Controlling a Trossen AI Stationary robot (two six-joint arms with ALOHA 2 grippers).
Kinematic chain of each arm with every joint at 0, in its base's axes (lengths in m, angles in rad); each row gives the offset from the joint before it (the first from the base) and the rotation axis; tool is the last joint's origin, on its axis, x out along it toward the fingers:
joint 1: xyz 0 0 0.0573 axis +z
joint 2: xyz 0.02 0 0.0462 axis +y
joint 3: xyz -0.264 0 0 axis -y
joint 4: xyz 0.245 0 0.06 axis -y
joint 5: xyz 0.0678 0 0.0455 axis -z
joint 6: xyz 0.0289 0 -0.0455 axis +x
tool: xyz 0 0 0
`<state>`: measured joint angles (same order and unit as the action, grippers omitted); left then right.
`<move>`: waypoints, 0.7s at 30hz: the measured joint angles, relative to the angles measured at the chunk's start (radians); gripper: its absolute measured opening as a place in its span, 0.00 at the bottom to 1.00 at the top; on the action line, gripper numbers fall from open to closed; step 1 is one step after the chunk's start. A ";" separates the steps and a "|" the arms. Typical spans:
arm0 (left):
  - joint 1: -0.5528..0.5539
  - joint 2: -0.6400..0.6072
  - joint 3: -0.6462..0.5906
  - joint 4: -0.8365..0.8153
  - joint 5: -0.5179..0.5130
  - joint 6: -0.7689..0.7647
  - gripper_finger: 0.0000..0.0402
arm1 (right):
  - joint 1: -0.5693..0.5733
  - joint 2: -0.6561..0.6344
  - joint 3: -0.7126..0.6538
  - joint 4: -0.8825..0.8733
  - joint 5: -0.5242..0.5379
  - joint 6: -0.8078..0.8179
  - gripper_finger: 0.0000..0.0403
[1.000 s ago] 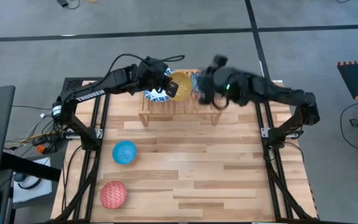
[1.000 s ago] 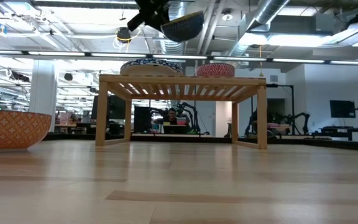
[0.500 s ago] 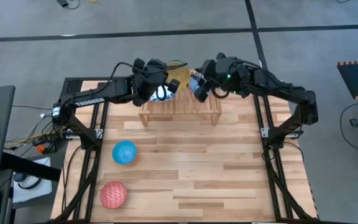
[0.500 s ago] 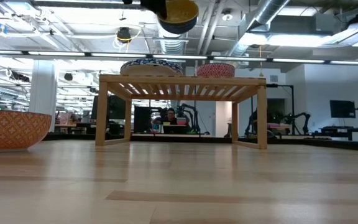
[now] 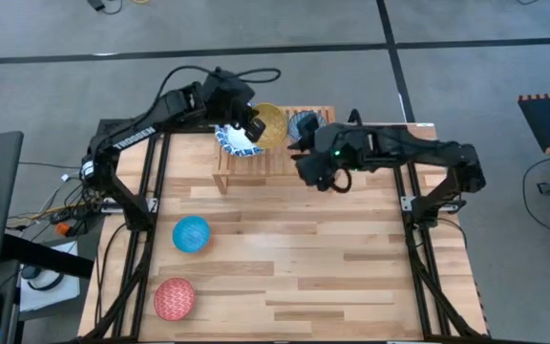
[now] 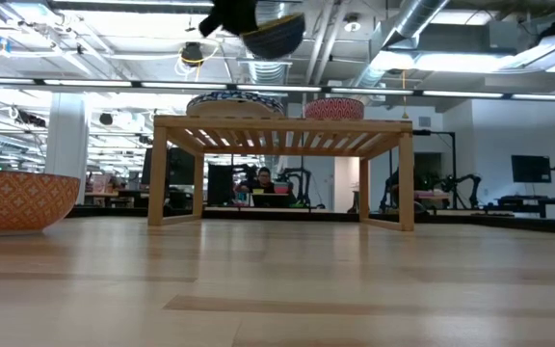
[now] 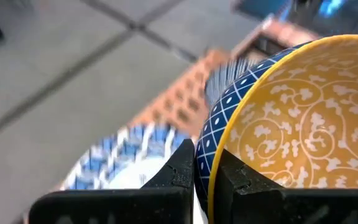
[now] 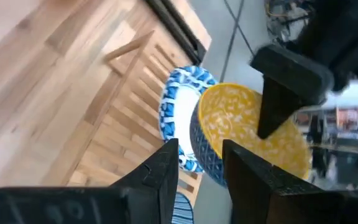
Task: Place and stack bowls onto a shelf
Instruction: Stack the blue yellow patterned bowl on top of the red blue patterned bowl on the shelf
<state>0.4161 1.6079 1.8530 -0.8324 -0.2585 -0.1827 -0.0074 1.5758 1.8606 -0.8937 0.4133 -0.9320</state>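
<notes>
A yellow bowl [image 5: 271, 124] with a dark blue patterned outside hangs above the light-wood shelf [image 5: 267, 164], and my left gripper [image 5: 254, 126] is shut on it. In the low view the yellow bowl [image 6: 274, 33] is well clear of the shelf [image 6: 282, 126]. A wide white bowl with a blue rim [image 5: 233, 143] rests on the shelf's left part. A small red-patterned bowl [image 6: 333, 108] sits on the shelf's right part. My right gripper [image 8: 201, 158] stands open with nothing between its fingers, over the shelf's near right part and pointing toward the bowls. My left gripper pinches the yellow bowl's rim [image 7: 211, 144]. One finger [image 7: 180, 169] is on the blue outer wall and the other finger [image 7: 236, 179] is inside on the yellow. The bowl is lifted clear above the shelf and tilted.
A light blue bowl [image 5: 191, 233] and a red bowl [image 5: 173, 298] stand on the plank table near its left edge. The light blue bowl, orange-patterned outside, shows at the low view's left edge. The table's middle and right are bare wood.
My right gripper has drawn back from the shelf's far right side toward the table's near edge and rolled. My left gripper has stayed above the shelf and turned the yellow bowl, which is tipped differently now.
</notes>
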 joint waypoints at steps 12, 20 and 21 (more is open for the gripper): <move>-0.021 0.032 0.002 -0.164 0.085 -0.006 0.01 | 0.008 0.134 0.000 -0.005 0.034 -0.068 0.37; -0.061 0.031 0.002 -0.167 0.103 0.007 0.01 | 0.012 0.133 0.001 0.002 0.030 -0.115 0.37; -0.067 0.031 0.002 -0.172 0.102 0.007 0.01 | 0.010 0.133 0.001 -0.002 0.027 -0.112 0.37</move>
<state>0.3493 1.6391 1.8553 -1.0048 -0.1564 -0.1757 0.0023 1.7088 1.8614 -0.8959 0.4406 -1.0439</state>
